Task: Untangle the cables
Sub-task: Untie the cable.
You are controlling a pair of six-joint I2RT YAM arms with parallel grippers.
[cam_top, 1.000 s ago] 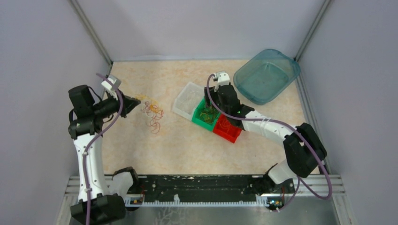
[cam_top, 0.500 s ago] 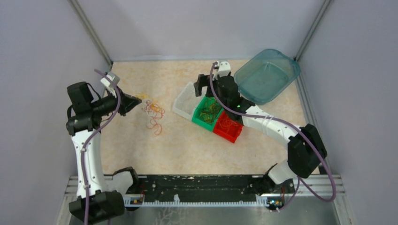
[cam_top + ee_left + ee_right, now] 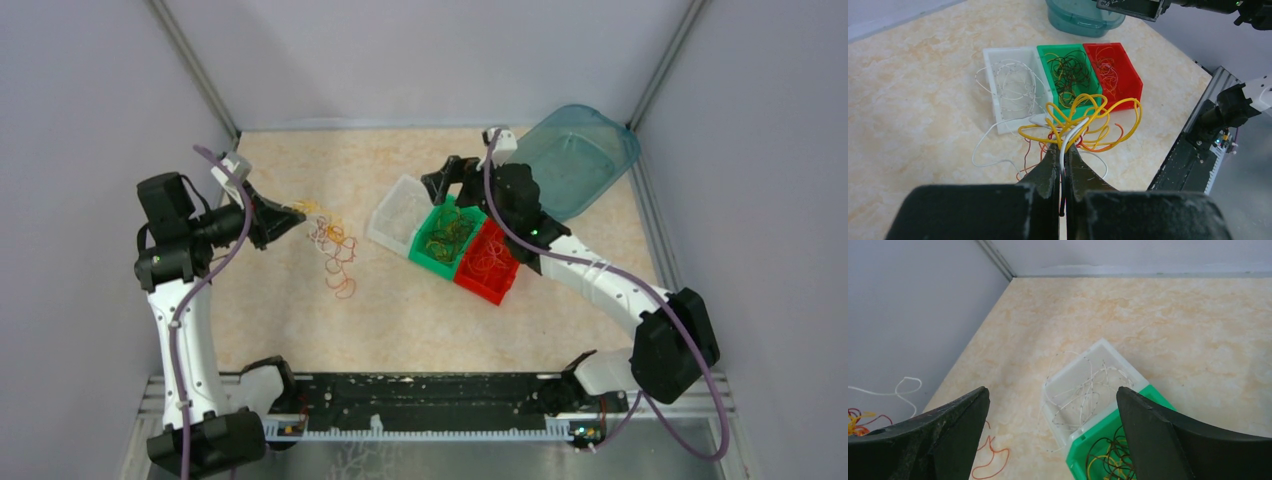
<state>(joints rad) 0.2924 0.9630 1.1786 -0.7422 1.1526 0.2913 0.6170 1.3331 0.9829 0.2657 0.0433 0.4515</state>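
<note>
The cables [image 3: 1083,116] are a tangle of yellow, orange, red and white loops. My left gripper [image 3: 1064,148] is shut on a white strand and yellow strands at the tangle's near end, lifting it off the table. From above, the cables [image 3: 335,248] trail right from the left gripper [image 3: 292,212], with an orange loop [image 3: 345,288] on the table. My right gripper [image 3: 447,185] hangs open and empty over the far ends of the white bin [image 3: 398,213] and green bin [image 3: 440,238]. In its own view the right gripper [image 3: 1052,392] has its fingers spread wide above the white bin [image 3: 1088,385].
A red bin [image 3: 487,262] joins the green and white bins in a diagonal row; all three hold sorted strands. A teal tub [image 3: 570,158] sits at the back right, close behind the right wrist. Walls close in the table's left, back and right sides.
The right gripper rose out of the green bin, opened wide and turned in place. The left arm shifted slightly, and the tangle drifted a little toward the front.
</note>
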